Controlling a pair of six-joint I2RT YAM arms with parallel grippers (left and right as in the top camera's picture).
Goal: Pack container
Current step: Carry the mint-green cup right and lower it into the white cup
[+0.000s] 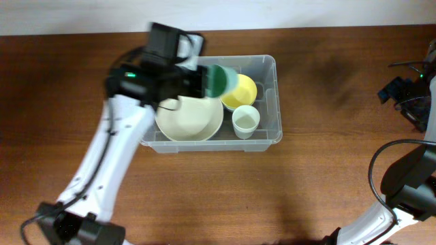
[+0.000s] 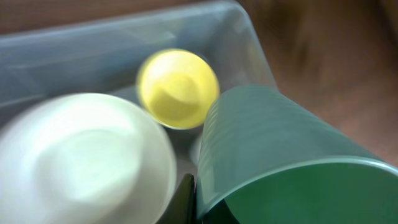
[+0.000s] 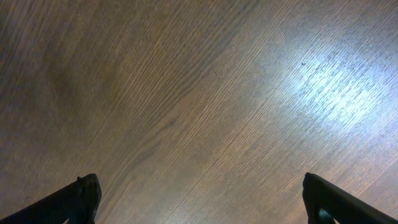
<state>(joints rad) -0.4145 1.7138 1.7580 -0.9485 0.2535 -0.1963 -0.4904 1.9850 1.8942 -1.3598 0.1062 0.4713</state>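
Firstly, from overhead, the container (image 1: 276,102) stands in the middle of the wooden table (image 1: 327,184), with its long side across the picture. Inside it lie a big white bowl (image 1: 187,121), a yellow bowl (image 1: 242,93) and a small white cup (image 1: 246,122), side by side and all with the mouth up. I think they are set this way so that each takes its own part of the floor. The left gripper (image 1: 201,82) hangs over the back part of the bin and grips a green cup (image 1: 219,79), tilted on its side. It is probably going into the small white cup. The right gripper (image 1: 403,92) is well apart at the edge of the table, out of the way.

Next, the left wrist view is blurred. The green cup (image 2: 280,155) fills the lower right, with one dark finger (image 2: 186,202) against its side. Below it are the yellow bowl (image 2: 178,87), the white bowl (image 2: 81,155) and the clear wall of the container (image 2: 74,43).

Lastly, in the right wrist view the right gripper (image 3: 202,202) has its fingers (image 3: 78,202) spread wide over bare table (image 3: 199,93), with nothing between them.

No brand, label or writing can be read in any view.
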